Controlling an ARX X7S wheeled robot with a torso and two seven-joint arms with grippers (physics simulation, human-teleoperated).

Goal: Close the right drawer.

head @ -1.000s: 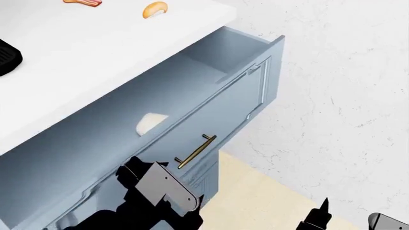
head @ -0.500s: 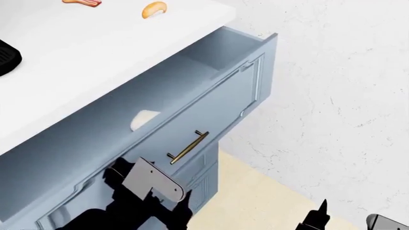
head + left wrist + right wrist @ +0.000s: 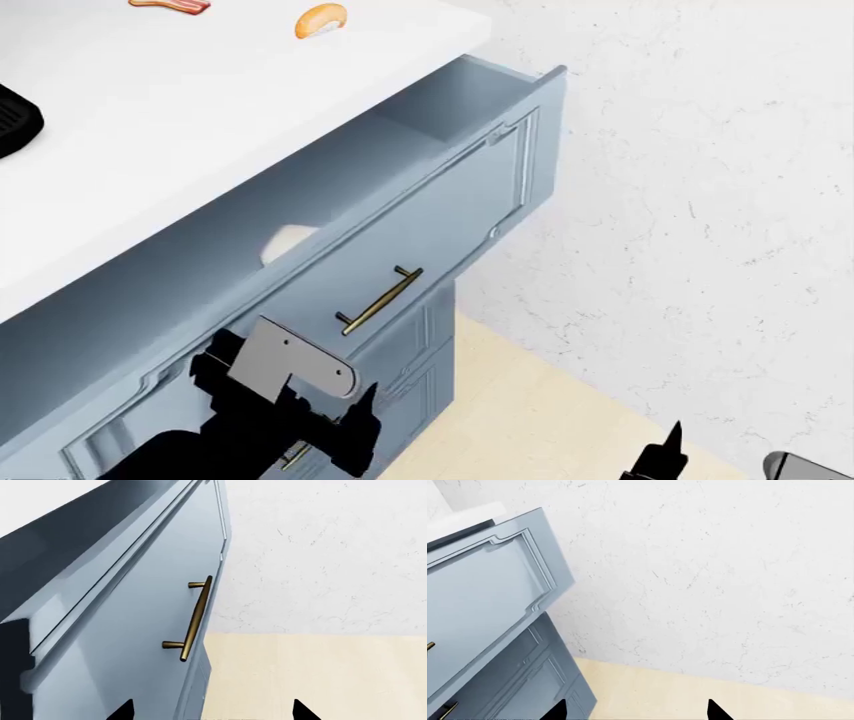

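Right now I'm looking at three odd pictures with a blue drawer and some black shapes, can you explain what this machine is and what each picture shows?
This is a simulated two-armed robot on wheels, steered by a person. One picture comes from a camera on its head, looking down; the other two come from cameras near each gripper.

In the head view, the top drawer stands partly open under a white countertop. Its brass handle sits on the panel front. The left gripper is low against that front, beside the handle, holding nothing that I can see. The right gripper hangs apart near the wall, also empty.

On the countertop lie a small orange food piece, a reddish strip and part of a black object. Something pale shows inside the drawer.
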